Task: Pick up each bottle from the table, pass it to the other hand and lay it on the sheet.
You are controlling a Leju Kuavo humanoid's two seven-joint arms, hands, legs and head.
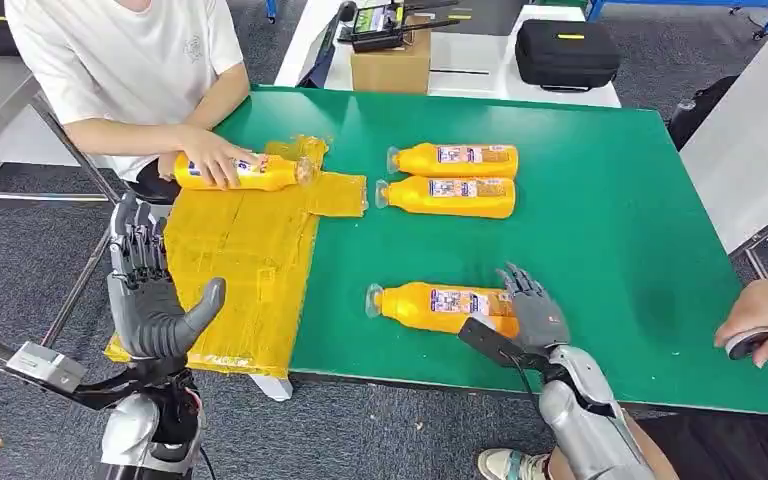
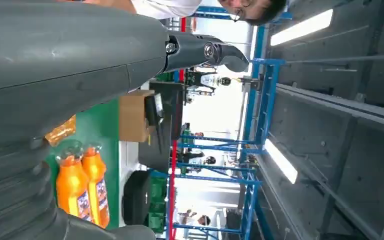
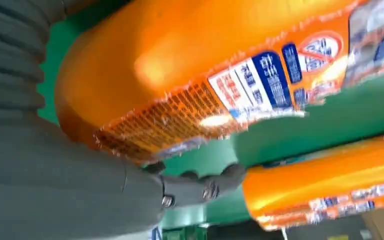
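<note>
Three orange bottles lie on the green table (image 1: pixel 620 230): a pair side by side at the back (image 1: pixel 455 160) (image 1: pixel 447 197), also in the left wrist view (image 2: pixel 82 187), and one near the front edge (image 1: pixel 430 305). My right hand (image 1: pixel 535 312) reaches over the front bottle's base end, fingers spread above it, thumb apart along its near side; the bottle (image 3: pixel 205 70) still lies on the table. My left hand (image 1: pixel 150 290) is raised, fingers apart and holding nothing, over the front left of the yellow sheet (image 1: pixel 240 270). On the sheet's far end, a person's hand rests on another bottle (image 1: pixel 235 172).
A person in a white shirt (image 1: pixel 130 60) sits at the table's far left. Another person's hand (image 1: pixel 765 318) holds a small device at the right front edge. A cardboard box (image 1: pixel 390 62) and a black case (image 1: pixel 565 52) stand on the white table behind.
</note>
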